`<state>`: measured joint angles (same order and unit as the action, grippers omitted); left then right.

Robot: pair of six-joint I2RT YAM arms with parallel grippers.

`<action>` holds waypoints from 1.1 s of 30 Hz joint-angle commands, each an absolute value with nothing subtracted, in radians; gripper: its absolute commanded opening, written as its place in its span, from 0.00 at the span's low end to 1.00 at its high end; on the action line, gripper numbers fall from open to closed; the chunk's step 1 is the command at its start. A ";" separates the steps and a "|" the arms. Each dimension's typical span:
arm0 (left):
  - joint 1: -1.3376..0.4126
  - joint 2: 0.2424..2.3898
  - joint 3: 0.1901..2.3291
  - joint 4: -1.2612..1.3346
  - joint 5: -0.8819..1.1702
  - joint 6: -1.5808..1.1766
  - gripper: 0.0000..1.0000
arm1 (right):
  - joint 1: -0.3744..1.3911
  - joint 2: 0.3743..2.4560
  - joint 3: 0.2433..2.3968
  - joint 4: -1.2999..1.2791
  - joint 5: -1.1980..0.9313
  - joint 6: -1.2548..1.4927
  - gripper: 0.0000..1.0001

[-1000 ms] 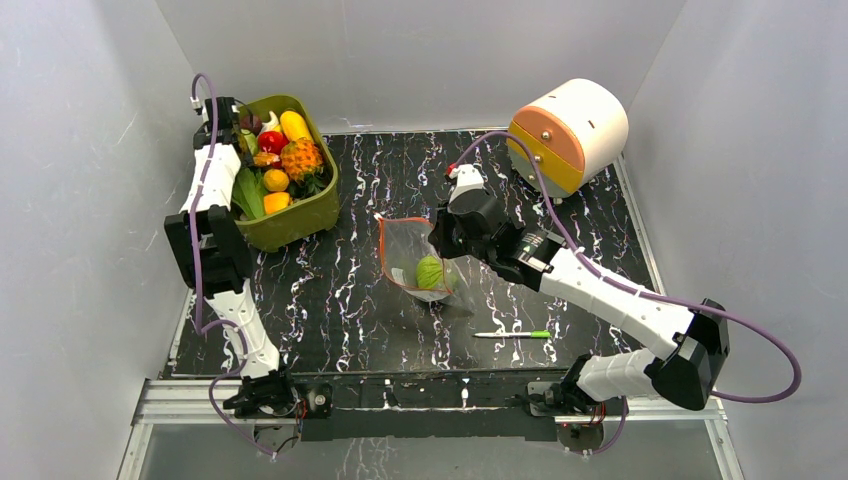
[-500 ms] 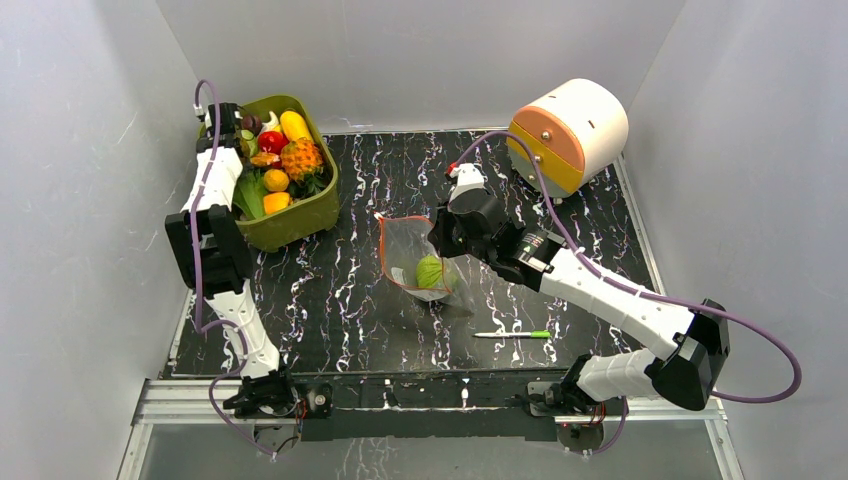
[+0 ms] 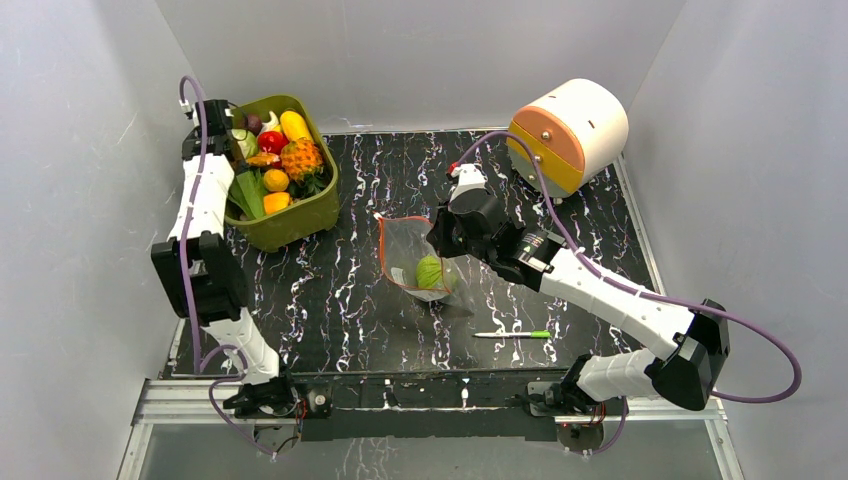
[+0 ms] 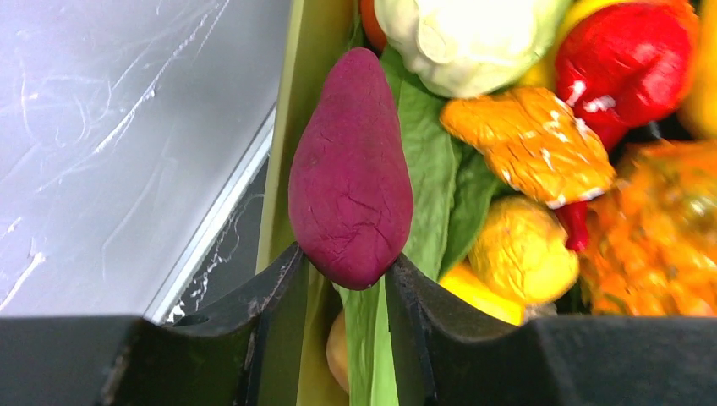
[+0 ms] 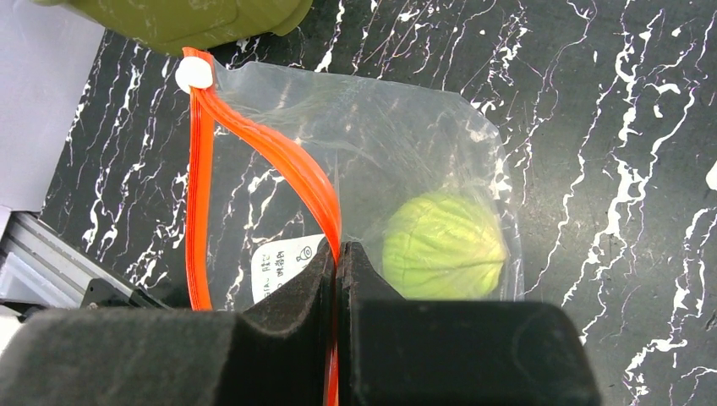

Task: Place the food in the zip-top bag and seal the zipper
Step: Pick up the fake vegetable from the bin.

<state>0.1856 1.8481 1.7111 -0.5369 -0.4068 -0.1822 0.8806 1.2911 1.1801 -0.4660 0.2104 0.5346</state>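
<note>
In the left wrist view my left gripper (image 4: 347,271) is shut on the blunt end of a purple food piece (image 4: 351,169), over the left rim of the green bin (image 4: 313,51). Below it lie more food: a green leaf (image 4: 427,161), a red piece (image 4: 621,59), an orange piece (image 4: 528,135) and a yellow one (image 4: 520,249). My right gripper (image 5: 338,254) is shut on the red-orange zipper (image 5: 254,139) of the zip-top bag (image 5: 406,144). The mouth gapes open. A green cabbage (image 5: 444,245) lies inside the bag. From above, the bag (image 3: 405,245) sits mid-table.
The green bin (image 3: 300,225) with a pineapple (image 3: 301,157) stands at the back left against the wall. A round cream and orange container (image 3: 570,130) sits at the back right. A thin green-and-white pen (image 3: 512,334) lies near the front, right of the bag.
My left arm's elbow has swung left and toward the front, and its wrist has shifted slightly left at the bin's far corner. The right arm and the bag have not moved.
</note>
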 commanded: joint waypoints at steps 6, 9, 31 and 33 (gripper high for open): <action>0.178 1.608 1.684 -0.627 -0.182 -0.263 0.33 | 0.876 1.266 1.238 -0.450 0.261 0.565 0.00; 0.179 1.560 1.648 -0.640 -0.077 -0.259 0.33 | 0.876 1.266 1.243 -0.448 0.255 0.577 0.00; -0.074 1.148 1.221 -0.554 0.605 -0.384 0.33 | 0.876 1.320 1.269 -0.380 0.422 0.611 0.00; -0.088 1.135 1.216 -0.568 0.633 -0.420 0.33 | 0.876 1.315 1.264 -0.373 0.450 0.627 0.00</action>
